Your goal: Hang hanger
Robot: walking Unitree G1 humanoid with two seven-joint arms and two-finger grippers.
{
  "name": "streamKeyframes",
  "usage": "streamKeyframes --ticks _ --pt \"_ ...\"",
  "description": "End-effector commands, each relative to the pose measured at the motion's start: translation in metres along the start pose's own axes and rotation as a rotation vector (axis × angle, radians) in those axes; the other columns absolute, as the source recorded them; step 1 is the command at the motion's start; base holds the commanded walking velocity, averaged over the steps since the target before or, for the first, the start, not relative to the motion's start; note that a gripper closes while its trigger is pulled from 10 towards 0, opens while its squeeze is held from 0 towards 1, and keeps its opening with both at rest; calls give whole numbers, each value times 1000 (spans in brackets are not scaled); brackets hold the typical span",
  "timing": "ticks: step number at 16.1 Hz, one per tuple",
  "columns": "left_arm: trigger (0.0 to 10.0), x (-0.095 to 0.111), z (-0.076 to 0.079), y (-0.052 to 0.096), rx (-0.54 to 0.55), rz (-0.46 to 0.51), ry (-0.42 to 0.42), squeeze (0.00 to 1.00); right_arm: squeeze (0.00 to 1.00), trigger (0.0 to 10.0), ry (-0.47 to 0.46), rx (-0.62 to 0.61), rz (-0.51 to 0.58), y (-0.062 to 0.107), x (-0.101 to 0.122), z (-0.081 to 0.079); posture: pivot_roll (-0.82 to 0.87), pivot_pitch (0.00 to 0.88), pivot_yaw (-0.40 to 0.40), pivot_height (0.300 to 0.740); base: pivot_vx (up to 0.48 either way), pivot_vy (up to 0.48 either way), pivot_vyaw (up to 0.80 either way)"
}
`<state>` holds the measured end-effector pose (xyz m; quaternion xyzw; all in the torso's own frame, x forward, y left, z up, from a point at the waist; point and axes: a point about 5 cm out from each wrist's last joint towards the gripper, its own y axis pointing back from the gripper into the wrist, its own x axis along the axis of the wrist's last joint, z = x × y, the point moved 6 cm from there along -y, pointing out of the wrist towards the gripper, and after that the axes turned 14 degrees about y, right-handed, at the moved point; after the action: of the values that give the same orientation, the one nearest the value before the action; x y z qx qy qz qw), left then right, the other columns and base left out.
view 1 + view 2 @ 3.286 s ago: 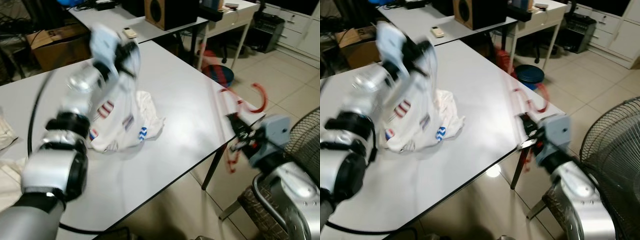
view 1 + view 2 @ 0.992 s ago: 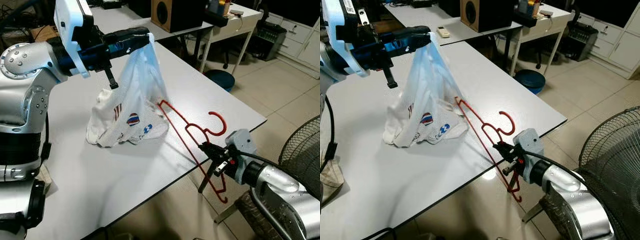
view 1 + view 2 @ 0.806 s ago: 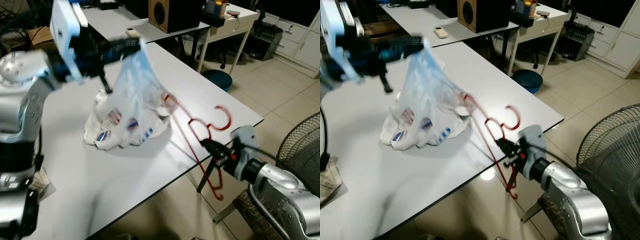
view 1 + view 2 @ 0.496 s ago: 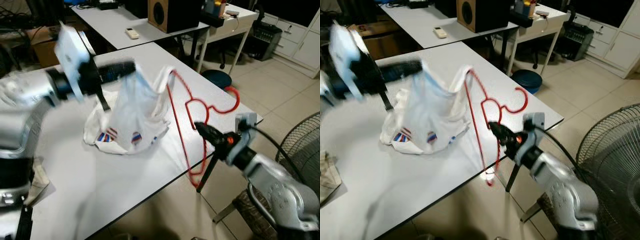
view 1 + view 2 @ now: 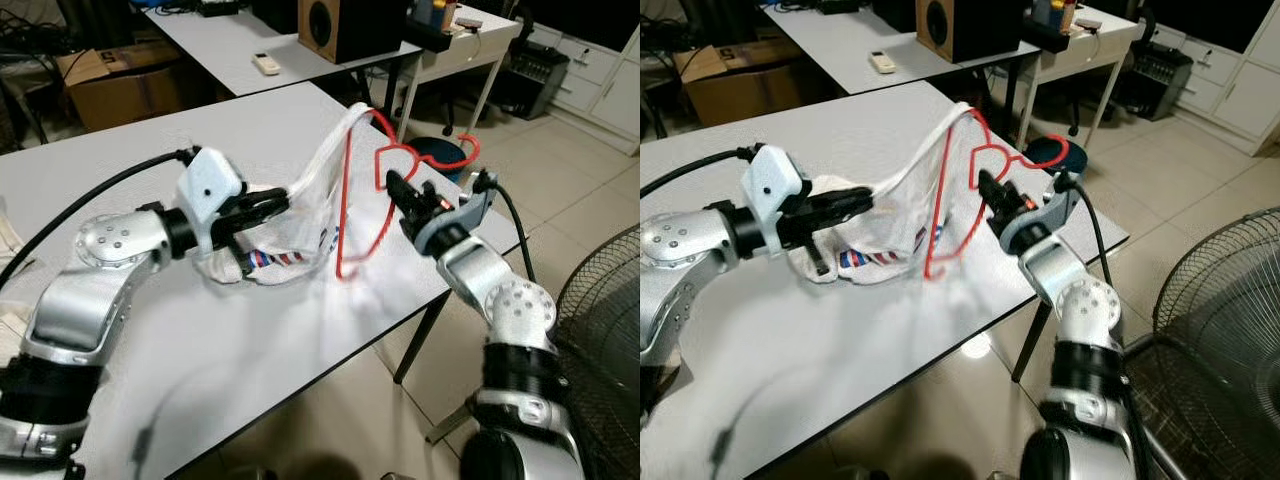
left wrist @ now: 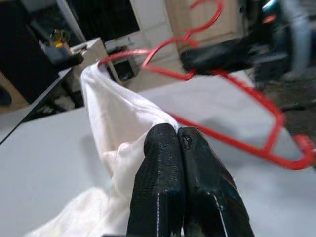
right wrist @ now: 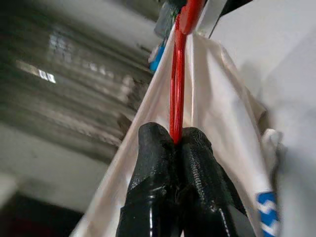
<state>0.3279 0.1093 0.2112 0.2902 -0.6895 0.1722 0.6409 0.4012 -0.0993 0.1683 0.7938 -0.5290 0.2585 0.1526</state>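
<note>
1. There above the table (image 5: 300, 120): red hanger (image 5: 345, 190), one end tucked inside the white shirt (image 5: 320, 175).
2. Pinched at its wire by the right gripper (image 5: 397, 190), fingers closed tight.
3. Shirt cloth clamped in the closed left gripper (image 5: 270, 207).

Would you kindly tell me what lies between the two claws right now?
In the left eye view, a stretched fold of the white printed garment and the red wire hanger's frame span the gap between the left claw and right claw, above the white table.
</note>
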Motion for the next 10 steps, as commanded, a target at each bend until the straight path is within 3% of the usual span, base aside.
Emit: streamKeyframes --ticks 1,5,10 --pt "0 -2 15 -5 -42 -3 6 0 0 10000 -86 13 67 -8 17 -7 -78 0 -40 740 0 0 0" --pt "0 -13 32 -12 -83 -40 -16 0 0 10000 -242 60 99 -25 24 -24 -71 0 -52 740 0 0 0" --pt "0 14 50 -16 -148 86 87 0 0 10000 -195 12 91 -42 23 -26 -65 0 -66 740 0 0 0"
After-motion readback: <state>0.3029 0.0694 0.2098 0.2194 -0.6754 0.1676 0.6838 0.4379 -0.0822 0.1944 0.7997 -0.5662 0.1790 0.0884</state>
